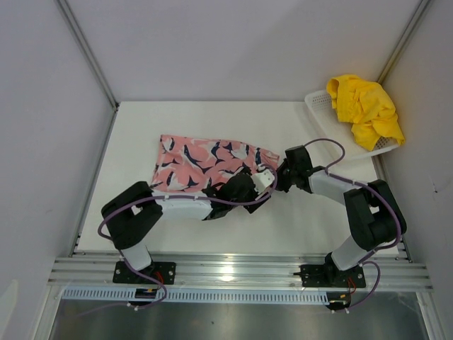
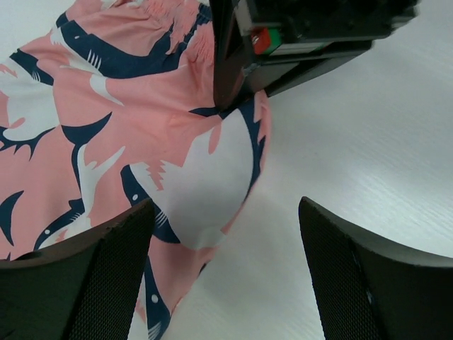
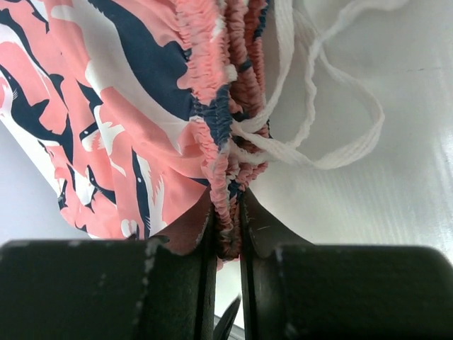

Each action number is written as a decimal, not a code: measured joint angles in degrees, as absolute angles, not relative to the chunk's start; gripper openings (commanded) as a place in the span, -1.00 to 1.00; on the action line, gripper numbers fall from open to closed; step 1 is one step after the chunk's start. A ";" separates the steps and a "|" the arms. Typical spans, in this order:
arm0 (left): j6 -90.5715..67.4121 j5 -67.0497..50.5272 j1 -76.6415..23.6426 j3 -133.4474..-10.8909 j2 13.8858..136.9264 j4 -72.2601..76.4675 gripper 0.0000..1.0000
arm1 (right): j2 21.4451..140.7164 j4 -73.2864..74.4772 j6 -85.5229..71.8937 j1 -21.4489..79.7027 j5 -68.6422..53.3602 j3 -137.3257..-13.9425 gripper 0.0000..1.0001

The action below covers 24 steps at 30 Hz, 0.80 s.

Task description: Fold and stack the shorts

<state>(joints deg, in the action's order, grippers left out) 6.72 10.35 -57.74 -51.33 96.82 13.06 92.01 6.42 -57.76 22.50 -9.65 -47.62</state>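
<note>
Right fingers (image 3: pixel 170 283) clamp pink shorts (image 1: pixel 205 161) at waistband (image 3: pixel 226 127); left fingers (image 2: pixel 92 276) apart over fabric edge.

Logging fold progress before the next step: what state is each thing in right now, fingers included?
Pink shorts with navy-and-white print: lying on the table, waistband pinched.
Plain yellow fabric shorts: crumpled in the basket.
White plastic mesh basket: holding the yellow shorts.
White drawstring: loose, looped beside the waistband.
Left fingers: open, empty, over the pink shorts' edge.
Right fingers: shut on the pink shorts' waistband.
</note>
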 measured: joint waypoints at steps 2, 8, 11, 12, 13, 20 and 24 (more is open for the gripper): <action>7.27 11.77 -57.78 -51.53 98.67 14.00 0.69 | 91.79 6.92 -57.76 22.57 -10.44 -47.77 -1.00; 8.12 13.52 -57.80 -53.71 104.40 15.07 0.62 | 91.33 7.44 -58.37 22.63 -14.17 -47.77 -0.99; 7.99 14.17 -57.78 -55.24 106.65 15.62 0.09 | 91.33 7.42 -58.50 22.65 -15.44 -47.77 -0.93; 7.90 14.39 -57.78 -55.70 107.33 15.81 -0.29 | 91.33 7.42 -58.52 22.65 -15.84 -47.77 -0.91; 7.73 14.50 -57.76 -56.12 107.83 16.01 -0.43 | 91.33 7.42 -58.52 22.65 -16.12 -47.77 -0.87; 6.92 14.15 -56.66 -57.36 109.54 16.88 -1.00 | 91.33 6.68 -59.11 22.06 -17.52 -47.59 0.27; 5.82 13.02 -55.79 -55.75 108.95 18.72 -1.00 | 91.33 4.99 -59.20 21.43 -18.22 -46.78 0.42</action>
<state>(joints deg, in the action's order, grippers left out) 5.82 13.02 -55.79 -55.75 108.95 18.72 91.33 4.99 -59.20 21.43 -18.22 -46.78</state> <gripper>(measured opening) 0.005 0.697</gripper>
